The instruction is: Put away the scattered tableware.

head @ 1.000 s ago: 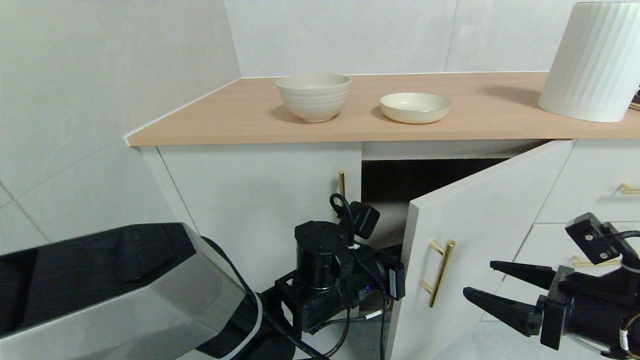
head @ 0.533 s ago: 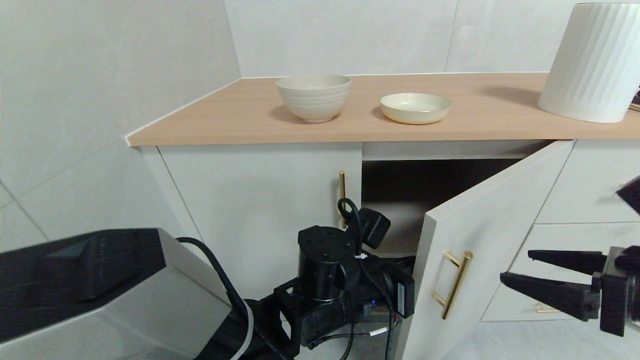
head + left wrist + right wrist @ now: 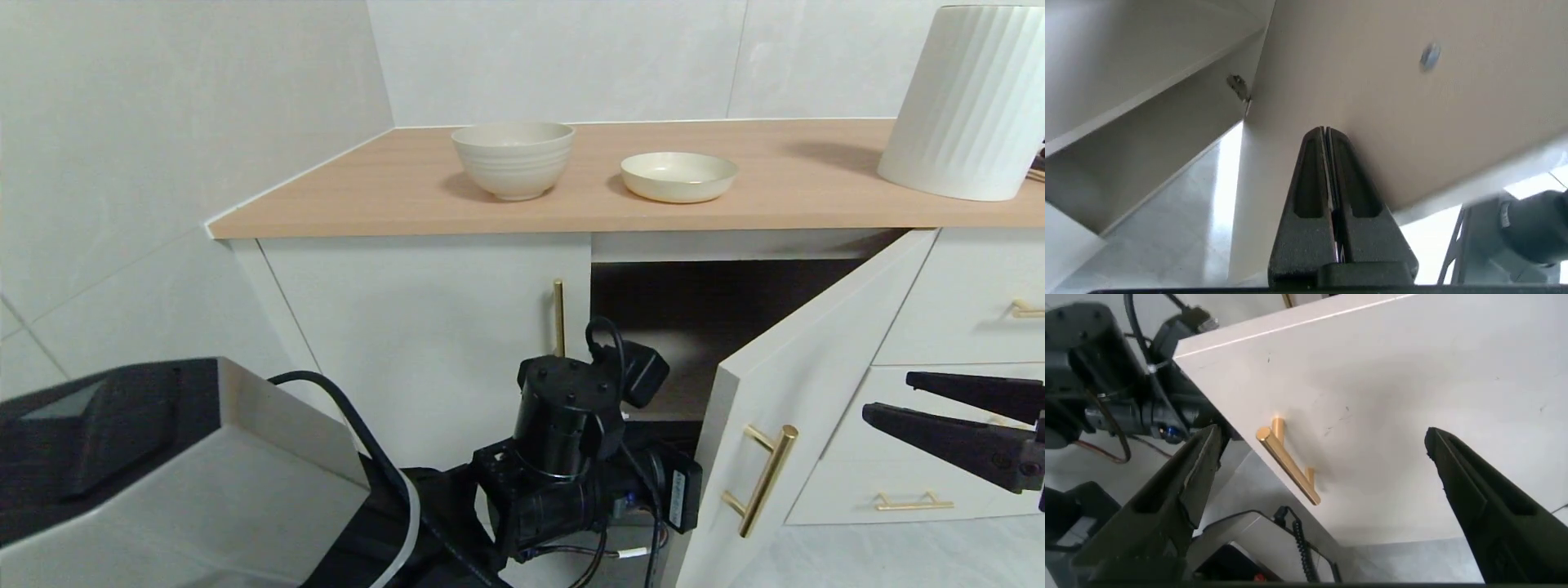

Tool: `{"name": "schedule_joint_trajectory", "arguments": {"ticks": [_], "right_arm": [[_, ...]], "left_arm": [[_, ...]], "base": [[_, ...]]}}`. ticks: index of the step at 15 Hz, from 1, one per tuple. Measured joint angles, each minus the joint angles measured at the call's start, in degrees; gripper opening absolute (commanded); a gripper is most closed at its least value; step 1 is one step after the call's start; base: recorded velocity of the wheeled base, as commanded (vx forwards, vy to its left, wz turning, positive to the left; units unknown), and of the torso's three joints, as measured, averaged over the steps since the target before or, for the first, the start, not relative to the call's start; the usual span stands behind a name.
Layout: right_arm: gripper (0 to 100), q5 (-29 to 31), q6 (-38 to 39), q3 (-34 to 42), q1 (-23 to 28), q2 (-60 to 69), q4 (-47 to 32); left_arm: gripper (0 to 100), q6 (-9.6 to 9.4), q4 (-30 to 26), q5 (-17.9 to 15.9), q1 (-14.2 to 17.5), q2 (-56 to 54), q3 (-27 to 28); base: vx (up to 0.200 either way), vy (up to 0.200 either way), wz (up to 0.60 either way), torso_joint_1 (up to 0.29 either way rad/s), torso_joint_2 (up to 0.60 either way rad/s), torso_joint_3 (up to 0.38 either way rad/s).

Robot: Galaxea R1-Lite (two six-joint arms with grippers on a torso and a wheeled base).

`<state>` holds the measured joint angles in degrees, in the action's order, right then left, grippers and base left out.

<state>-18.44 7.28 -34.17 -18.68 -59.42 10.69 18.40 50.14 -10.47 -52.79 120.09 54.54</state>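
Behind the door (image 3: 816, 343), left jaws sit closed.

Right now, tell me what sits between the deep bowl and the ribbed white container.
Head view: the shallow dish, between bowl and container, touching neither.

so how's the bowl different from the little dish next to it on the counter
The bowl is deep with tall sides; the dish is shallow and low. The bowl has ridged rings round its outside; the dish's outside looks smooth. The bowl is a greyer off-white; the dish is a creamier yellow. Both stand upright and apart on the wooden counter.
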Motion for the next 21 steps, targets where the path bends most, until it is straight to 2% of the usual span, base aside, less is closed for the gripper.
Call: {"name": "schedule_joint_trajectory", "arguments": {"ticks": [1,3,5,7,11,15,18,21], "right_arm": [[100,0.0,0.0,-0.1,0.1,0.2,0.0],[100,0.0,0.0,-0.1,0.2,0.5,0.1],[100,0.0,0.0,-0.1,0.1,0.7,0.1],[100,0.0,0.0,-0.1,0.2,1.0,0.1],[100,0.0,-0.1,-0.3,1.5,1.6,0.2],[100,0.0,-0.1,-0.7,2.3,2.2,0.3],[100,0.0,-0.1,-0.9,2.4,2.6,0.3],[100,0.0,-0.1,-1.3,2.5,3.0,0.3]], "left_arm": [[0,0.10,-0.5,0.0,0.0,-0.1,0.9],[0,1.44,-0.9,0.0,0.0,0.0,1.9],[0,1.66,-1.7,-0.3,-0.1,0.3,3.0],[0,1.96,-4.6,-1.0,-0.4,1.2,6.3],[0,5.61,-13.4,-1.1,0.0,3.4,16.1],[0,6.01,-14.7,-1.2,0.0,4.4,18.2],[0,6.16,-14.9,-1.1,0.0,4.4,18.5],[0,6.40,-15.7,-1.0,-0.3,4.7,19.6]], "base": [[-0.200,0.000,0.00,0.007,0.00,0.012],[-0.200,0.000,0.00,0.010,0.00,-0.002],[0.000,0.000,0.00,0.000,0.00,0.000],[0.000,0.000,0.00,0.000,0.00,0.000],[0.000,0.000,0.00,0.000,0.00,0.000],[0.000,0.000,0.00,0.000,0.00,0.000],[-0.200,0.000,0.00,0.002,0.00,0.002],[0.000,0.000,0.00,0.000,0.00,0.000]]}}
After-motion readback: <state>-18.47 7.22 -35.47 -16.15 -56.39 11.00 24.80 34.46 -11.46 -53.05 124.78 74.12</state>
